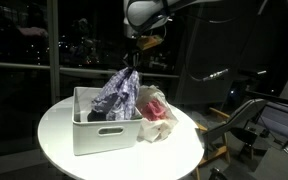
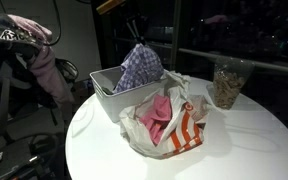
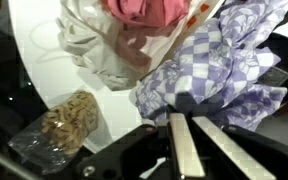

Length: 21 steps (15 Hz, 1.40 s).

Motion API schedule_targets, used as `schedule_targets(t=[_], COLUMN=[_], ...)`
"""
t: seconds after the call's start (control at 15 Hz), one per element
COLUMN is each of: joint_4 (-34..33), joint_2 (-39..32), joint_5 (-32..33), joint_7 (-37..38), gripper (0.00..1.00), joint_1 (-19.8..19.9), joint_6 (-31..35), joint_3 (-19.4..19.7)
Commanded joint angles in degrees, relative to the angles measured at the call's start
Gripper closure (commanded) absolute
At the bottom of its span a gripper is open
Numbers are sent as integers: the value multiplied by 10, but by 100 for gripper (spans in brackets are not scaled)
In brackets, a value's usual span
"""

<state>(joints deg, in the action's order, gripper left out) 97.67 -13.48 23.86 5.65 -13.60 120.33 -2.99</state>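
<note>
My gripper hangs over a white bin on a round white table. It is shut on the top of a purple and white checkered cloth, which drapes down into the bin. In an exterior view the gripper pinches the cloth at its peak above the bin. In the wrist view the two fingers lie close together against the cloth.
A white plastic bag with red and pink fabric lies beside the bin, also seen in the wrist view. A clear bag of nuts stands on the table, also in the wrist view. A chair with clothes stands nearby.
</note>
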Motion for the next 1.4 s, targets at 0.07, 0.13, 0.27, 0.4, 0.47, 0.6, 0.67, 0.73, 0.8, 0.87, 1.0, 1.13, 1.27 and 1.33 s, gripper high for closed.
schedule_targets(t=[0.07, 0.13, 0.27, 0.4, 0.47, 0.6, 0.67, 0.73, 0.8, 0.87, 1.0, 1.13, 1.27, 1.33], joint_4=[95, 109, 134, 154, 162, 174, 181, 188, 197, 206, 228, 247, 268, 278], joint_2=[153, 182, 238, 288, 306, 322, 323, 322, 319, 311, 294, 275, 258, 247], joint_5=[46, 53, 75, 95, 105, 121, 121, 118, 117, 114, 117, 130, 172, 203], joint_7=[87, 103, 133, 162, 175, 187, 189, 188, 187, 187, 186, 198, 215, 223], gripper=[98, 98, 98, 98, 98, 98, 98, 98, 98, 98, 98, 97, 97, 97], joint_1=[20, 28, 45, 67, 78, 99, 109, 116, 124, 129, 136, 142, 150, 155], joint_6=[31, 31, 31, 33, 36, 37, 38, 39, 44, 53, 95, 160, 233, 267], joint_3=[0, -2, -8, -14, -19, -26, -27, -27, -25, -24, -22, -26, -30, -30])
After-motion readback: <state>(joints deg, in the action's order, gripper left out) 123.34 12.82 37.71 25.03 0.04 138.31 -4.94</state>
